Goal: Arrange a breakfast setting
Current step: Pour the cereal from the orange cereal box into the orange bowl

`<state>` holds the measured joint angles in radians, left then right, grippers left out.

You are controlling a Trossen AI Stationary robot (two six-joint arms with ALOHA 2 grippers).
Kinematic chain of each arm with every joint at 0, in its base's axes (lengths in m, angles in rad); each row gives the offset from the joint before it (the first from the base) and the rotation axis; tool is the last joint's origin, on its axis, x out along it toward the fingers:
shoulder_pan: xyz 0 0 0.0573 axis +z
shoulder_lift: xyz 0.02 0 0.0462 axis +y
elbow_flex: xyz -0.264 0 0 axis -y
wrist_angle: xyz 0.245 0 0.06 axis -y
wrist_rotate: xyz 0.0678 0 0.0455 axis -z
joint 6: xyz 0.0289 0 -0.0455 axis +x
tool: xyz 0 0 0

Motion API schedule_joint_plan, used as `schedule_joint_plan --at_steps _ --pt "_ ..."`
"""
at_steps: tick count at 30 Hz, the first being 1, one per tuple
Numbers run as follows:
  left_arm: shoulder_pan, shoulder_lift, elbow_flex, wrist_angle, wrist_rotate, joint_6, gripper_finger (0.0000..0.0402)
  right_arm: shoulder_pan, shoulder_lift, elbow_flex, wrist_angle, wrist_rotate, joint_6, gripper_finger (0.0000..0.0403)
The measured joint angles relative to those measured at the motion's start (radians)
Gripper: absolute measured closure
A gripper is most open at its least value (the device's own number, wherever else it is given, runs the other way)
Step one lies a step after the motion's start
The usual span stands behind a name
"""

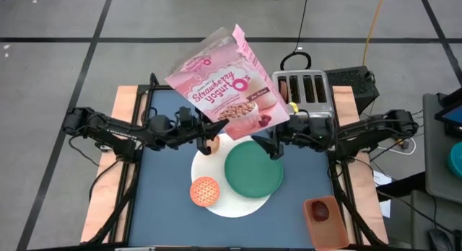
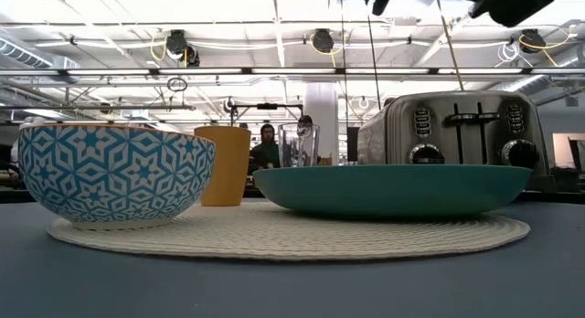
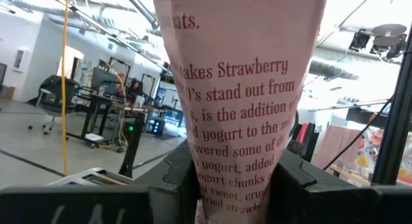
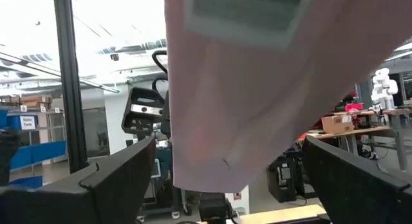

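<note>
Workshop floor and a dark blue table (image 1: 166,172) are lying beneath both arms, with a toaster (image 1: 303,87) standing at the far edge. Largest of what matters, the pink cereal box (image 1: 227,81) is hanging tilted, its lower end pinched between the narrow jaws of the left gripper (image 1: 209,133), which are closing on it from both sides. The right gripper (image 1: 273,144) is moving just beside the box with its jaws standing wide, holding nothing. Below the jaws, the white round placemat (image 1: 238,204) is carrying the green plate (image 1: 253,168) and the orange-lined bowl (image 1: 205,191). Since the grip is sitting low on a top-heavy box, it could swivel or slip out and drop onto the plate. Cereal could also be spilling wide of the small bowl if the box is tipped from here.
</note>
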<state>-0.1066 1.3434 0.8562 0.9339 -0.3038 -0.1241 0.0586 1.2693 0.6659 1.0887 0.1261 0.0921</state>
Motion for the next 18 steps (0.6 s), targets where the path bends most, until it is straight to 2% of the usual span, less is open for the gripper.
schedule_joint_plan --at_steps 4,7,18 --pt "0.0 0.0 0.0 -0.017 0.0 0.01 0.0277 0.0 0.083 0.056 0.017 -0.026 -0.002 0.0025" --pt "0.0 -0.003 0.0 -0.015 0.004 0.011 0.0277 0.0 0.133 0.087 0.104 -0.054 -0.028 0.0025" --pt "-0.007 -0.003 0.0 -0.002 0.007 0.043 0.0277 -0.001 0.255 0.158 0.334 -0.042 -0.026 0.0025"
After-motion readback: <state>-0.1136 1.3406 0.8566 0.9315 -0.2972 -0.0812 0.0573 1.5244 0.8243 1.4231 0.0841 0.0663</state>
